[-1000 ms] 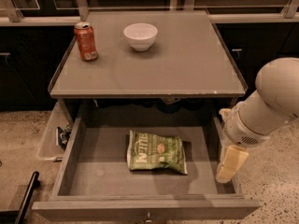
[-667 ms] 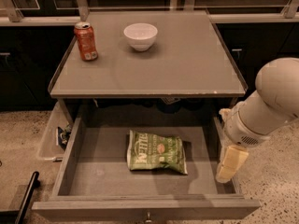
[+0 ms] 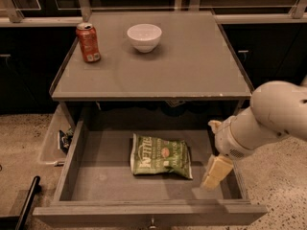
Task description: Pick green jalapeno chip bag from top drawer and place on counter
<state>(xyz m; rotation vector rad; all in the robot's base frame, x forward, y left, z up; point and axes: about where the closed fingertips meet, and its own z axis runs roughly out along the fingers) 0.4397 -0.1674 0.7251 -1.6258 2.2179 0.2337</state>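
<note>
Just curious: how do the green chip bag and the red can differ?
The green chip bag lies flat in the open drawer; the red can stands upright on the counter. The bag is crinkly, the can smooth. Neither touches the pincer, which hangs at the drawer's right side.

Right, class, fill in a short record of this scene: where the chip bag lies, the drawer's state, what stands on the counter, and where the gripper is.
target: green jalapeno chip bag lying flat mid-drawer, not held
storage: top drawer pulled open
surface: counter holding a red soda can and a white bowl toward the back
tool: gripper at the drawer's right end, right of the bag, not touching it
</note>
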